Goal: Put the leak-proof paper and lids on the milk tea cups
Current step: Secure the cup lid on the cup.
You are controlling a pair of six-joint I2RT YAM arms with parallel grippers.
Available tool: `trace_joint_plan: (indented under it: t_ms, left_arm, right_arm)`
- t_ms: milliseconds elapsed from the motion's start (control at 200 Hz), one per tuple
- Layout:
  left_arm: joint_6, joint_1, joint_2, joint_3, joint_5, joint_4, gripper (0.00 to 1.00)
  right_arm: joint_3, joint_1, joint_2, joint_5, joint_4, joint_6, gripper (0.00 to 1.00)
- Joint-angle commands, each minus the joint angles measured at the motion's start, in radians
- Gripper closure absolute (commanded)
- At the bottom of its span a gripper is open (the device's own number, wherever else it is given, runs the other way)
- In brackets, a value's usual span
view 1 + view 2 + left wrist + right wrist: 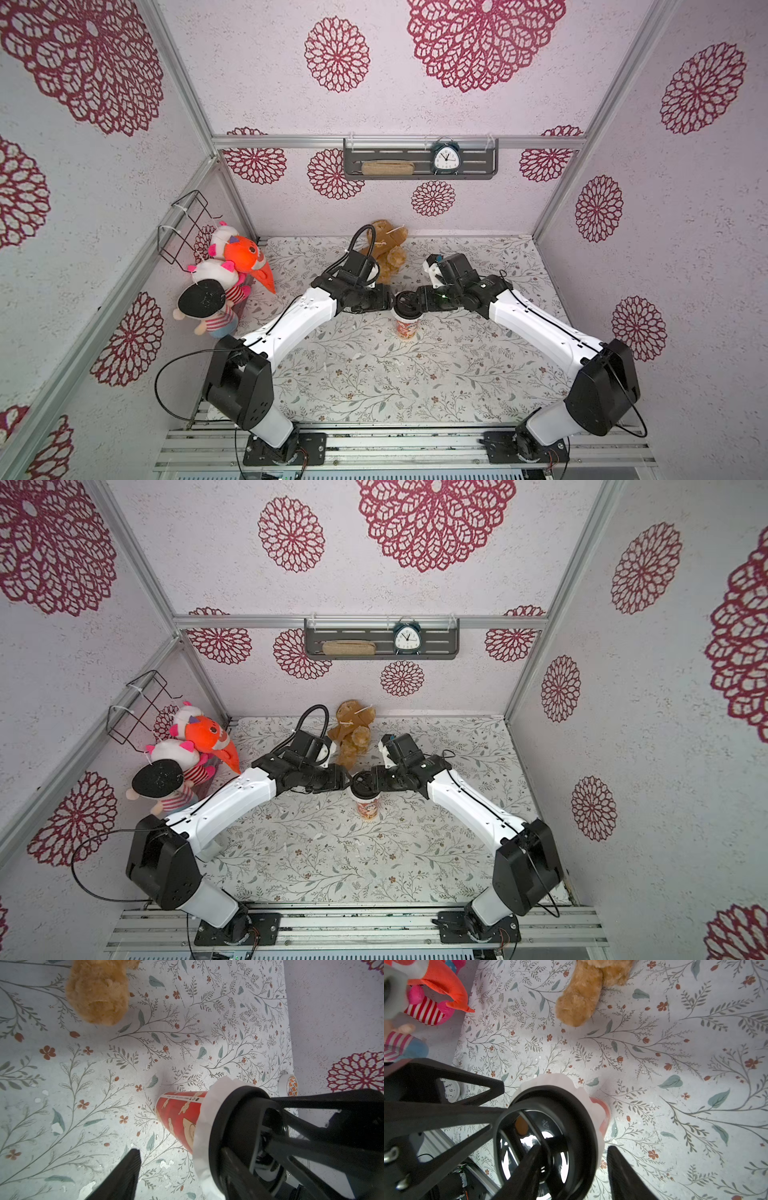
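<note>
The leak-proof paper [202, 1130] drapes over the rim of the milk tea cup [406, 330], under a black lid [232, 1126]. The left gripper [382, 300] and right gripper [426, 302] flank the cup top, jaws parted and seemingly gripping nothing. The step probably calls for even downward pressure from both sides, so the cup stays upright.

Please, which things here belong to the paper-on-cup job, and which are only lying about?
Belong to the job: leak-proof paper, milk tea cup, black lid on top of both.
Just lying about: brown plush bear, corner plush toys, alarm clock.
</note>
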Motion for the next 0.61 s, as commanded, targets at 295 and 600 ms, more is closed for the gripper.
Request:
trace_joint_plan:
  t_ms: [295,600]
  left_arm:
    - [-0.043,-0.007,0.069,-0.248,-0.016,0.029,0.38]
    - [-0.065,-0.007,0.122,-0.364,-0.025,0.115,0.39]
  right_arm:
    - [-0.103,0.013,0.062,0.048,-0.183,-0.028,0.50]
    - [-0.130,0.013,0.070,0.048,-0.166,-0.015,0.50]
